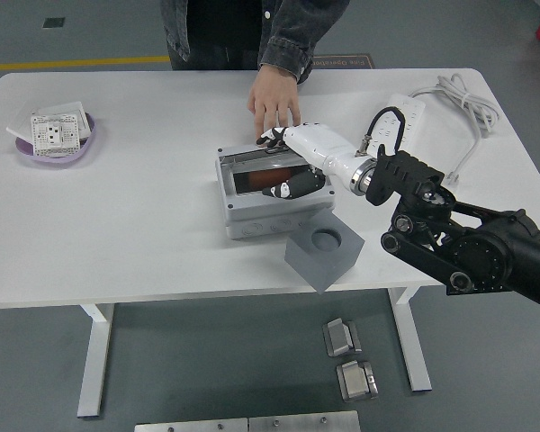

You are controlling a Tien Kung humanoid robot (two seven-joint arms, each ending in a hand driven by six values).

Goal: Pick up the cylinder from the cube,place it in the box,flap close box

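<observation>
The grey box (268, 214) stands mid-table with a dark reddish cylinder (255, 183) lying inside it. Its clear lid (252, 160) is tipped down low over the opening. My right hand (283, 164), white with black fingertips, rests on the lid's right side with its fingers spread and nothing held. The grey cube (324, 248), with an empty round hole in its top, sits just in front and to the right of the box. A person's hand (273, 97) rests flat on the table behind the box, fingertips at its rear edge. The left arm is out of sight.
A purple bowl (38, 153) holding white switch plates sits at the far left. A white power strip (403, 114) and coiled cable (457, 97) lie at the back right. My black right arm (468, 243) crosses the table's right front.
</observation>
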